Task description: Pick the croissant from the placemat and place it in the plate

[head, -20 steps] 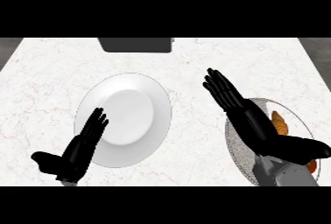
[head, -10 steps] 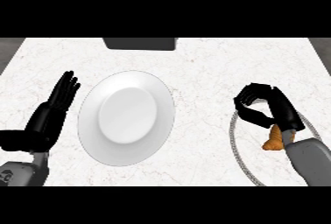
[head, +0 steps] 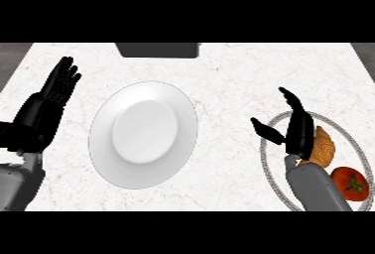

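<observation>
Glossy white plate (head: 143, 134), marbled counter (head: 234, 74)

Red tomato (head: 353, 184) sat at lower right of white marble counter (head: 234, 74). Dark box (head: 158, 49) lay at far edge, centre-left.

White plate (head: 143, 134), golden-brown croissant (head: 323, 148), red tomato (head: 351, 183), white marbled counter (head: 234, 84)

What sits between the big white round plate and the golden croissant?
In the head view: bare white marbled counter, then the robot's open black right hand, beside the golden-brown croissant.
</observation>
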Robot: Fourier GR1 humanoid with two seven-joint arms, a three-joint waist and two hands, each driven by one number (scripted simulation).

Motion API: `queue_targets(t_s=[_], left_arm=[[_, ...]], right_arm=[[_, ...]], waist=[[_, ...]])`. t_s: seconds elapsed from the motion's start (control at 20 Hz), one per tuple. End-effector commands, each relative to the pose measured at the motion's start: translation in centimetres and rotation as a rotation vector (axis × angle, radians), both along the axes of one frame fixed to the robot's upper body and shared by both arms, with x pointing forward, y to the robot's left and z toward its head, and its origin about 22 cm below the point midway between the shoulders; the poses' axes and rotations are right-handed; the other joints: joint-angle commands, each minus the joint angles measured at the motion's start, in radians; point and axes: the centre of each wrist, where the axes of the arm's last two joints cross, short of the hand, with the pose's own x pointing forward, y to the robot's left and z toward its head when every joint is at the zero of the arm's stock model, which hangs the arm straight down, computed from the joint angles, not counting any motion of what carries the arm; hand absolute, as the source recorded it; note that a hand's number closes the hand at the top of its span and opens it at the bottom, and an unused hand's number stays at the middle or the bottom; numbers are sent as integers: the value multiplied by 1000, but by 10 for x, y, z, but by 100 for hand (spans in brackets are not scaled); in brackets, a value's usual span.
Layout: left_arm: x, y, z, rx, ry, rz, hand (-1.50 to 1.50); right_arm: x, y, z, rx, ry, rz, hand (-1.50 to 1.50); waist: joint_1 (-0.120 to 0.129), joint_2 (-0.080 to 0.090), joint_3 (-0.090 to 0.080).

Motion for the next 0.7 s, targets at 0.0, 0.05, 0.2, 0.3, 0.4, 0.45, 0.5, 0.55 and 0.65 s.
queue_targets(t_s=[0.0,0.05,0.2,0.3,0.4,0.45,0.5,0.55,0.65], left_arm=[[3,-2,15,-4,21,19,0],[5,7,15,25,0,25,0],[1,19,17,21,6,44,0],[-5,9,1,30,17,28,0],[5,4,17,15,20,11,0],[1,6,2,17,24,26,0],[5,-3,8,11,18,31,0],[3,-7,9,17,15,14,0],[5,3,7,20,28,41,0]], right_arm=[[1,3,2,-81,-106,-75,-150],[10,15,9,-108,-110,-76,-150],[16,8,49,-194,-4,-109,-150],[28,-3,56,-278,127,-164,-150],[41,2,75,-299,263,-193,-150],[41,-6,71,-328,360,-222,-150],[41,-9,69,-360,445,-232,-150],[45,1,70,-389,520,-244,-150],[44,17,83,-393,647,-240,-150]], waist=[[-9,-7,-1],[-8,-6,-1],[-17,-13,-3],[-17,-16,-6],[-20,-17,-6],[-24,-17,-8],[-31,-17,-7],[-20,-18,-8],[-29,-22,-8]])
